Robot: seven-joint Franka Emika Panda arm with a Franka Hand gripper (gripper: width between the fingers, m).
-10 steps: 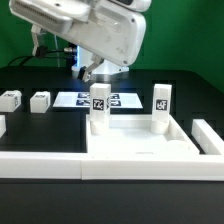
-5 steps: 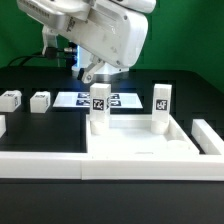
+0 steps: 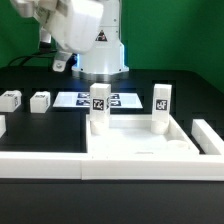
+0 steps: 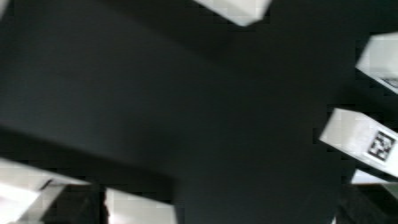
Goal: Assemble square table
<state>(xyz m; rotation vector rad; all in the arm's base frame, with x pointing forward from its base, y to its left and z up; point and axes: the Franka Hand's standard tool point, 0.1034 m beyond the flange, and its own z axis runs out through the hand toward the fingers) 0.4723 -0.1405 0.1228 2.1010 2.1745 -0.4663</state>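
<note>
The white square tabletop (image 3: 140,148) lies at the front of the black table. Two tagged white legs stand upright in its far corners, one on the exterior view's left (image 3: 99,108) and one on the right (image 3: 161,107). Two loose legs (image 3: 10,99) (image 3: 40,101) lie on the table further to the left. The arm's white body (image 3: 90,40) hangs above and behind the tabletop, and a finger shows below it. The wrist view is dark and blurred, with a tagged white part (image 4: 365,140) at its edge. I see nothing held.
The marker board (image 3: 72,100) lies flat behind the left leg. A long white rail (image 3: 40,167) runs along the front, with a raised white end (image 3: 208,135) at the exterior view's right. A small white piece (image 3: 2,126) sits at the left edge.
The arm has turned and swung toward the exterior view's left. The fingers that hung over the marker board are further left now. The legs and tabletop have not moved.
</note>
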